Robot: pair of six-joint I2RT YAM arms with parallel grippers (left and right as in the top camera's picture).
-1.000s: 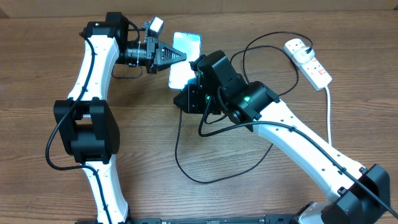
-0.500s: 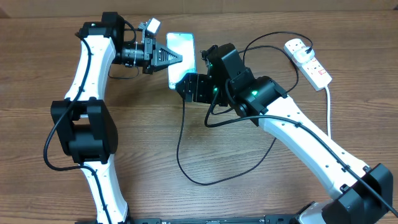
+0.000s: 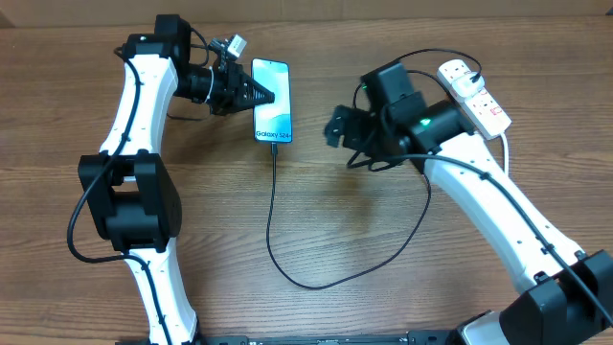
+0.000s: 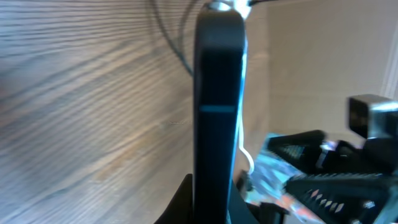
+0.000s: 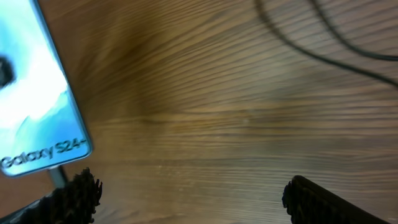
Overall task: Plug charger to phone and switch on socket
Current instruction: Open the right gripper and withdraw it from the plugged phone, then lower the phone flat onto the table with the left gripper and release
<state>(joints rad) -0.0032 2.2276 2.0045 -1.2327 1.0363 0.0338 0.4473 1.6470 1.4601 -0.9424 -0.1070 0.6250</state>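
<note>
The left gripper (image 3: 252,93) pinched the phone (image 3: 276,107) by its side edge. The right gripper (image 3: 335,126), fingers spread wide, hung near it without touching.

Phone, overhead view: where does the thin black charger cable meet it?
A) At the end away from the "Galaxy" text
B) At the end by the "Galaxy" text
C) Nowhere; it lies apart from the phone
B: the charger runs straight up into the end of the phone that carries the "Galaxy" text.
</note>
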